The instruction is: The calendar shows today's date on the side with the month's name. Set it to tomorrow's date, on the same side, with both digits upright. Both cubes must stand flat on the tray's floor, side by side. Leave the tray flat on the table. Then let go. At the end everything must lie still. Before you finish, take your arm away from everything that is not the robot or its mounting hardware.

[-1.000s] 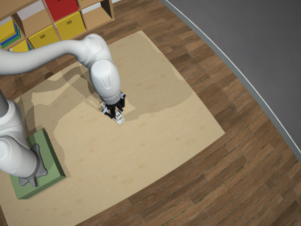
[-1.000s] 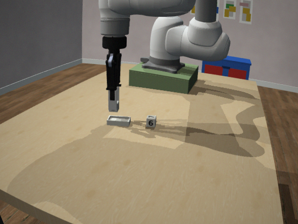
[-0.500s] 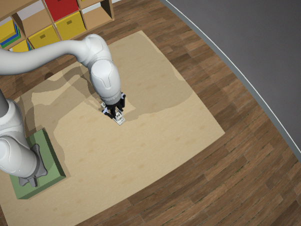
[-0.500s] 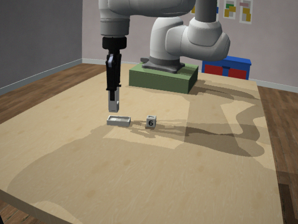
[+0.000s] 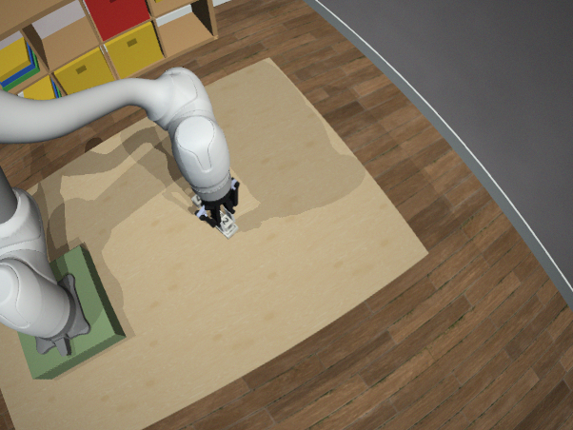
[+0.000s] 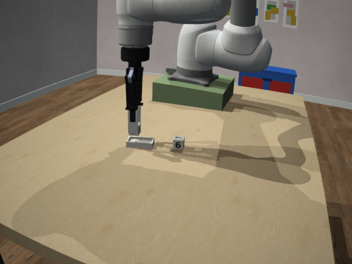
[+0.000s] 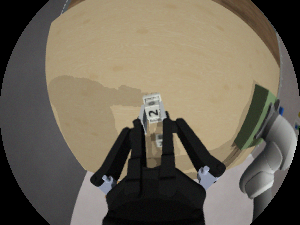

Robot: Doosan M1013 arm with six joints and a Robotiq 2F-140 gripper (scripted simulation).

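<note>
The counter (image 5: pixel 295 271) (image 6: pixel 175 204) (image 7: pixel 150 59) looks like pale wood, pretty matt with soft knots and faint grain. The floor (image 5: pixel 476 285) (image 6: pixel 64 93) is darker wood planks, while the arm (image 5: pixel 202 143) (image 6: pixel 193 49) has that smooth white shell with a slight sheen, kinda plastic or painted metal.

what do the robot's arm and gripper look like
The arm is glossy white with smooth, rounded joint housings, thin seam lines, a dark grey tube section and a grey flanged foot. The gripper is black, with slim linkage bars, pale lavender-blue joint pieces and light grey fingertips. No cable shows on either.
</note>
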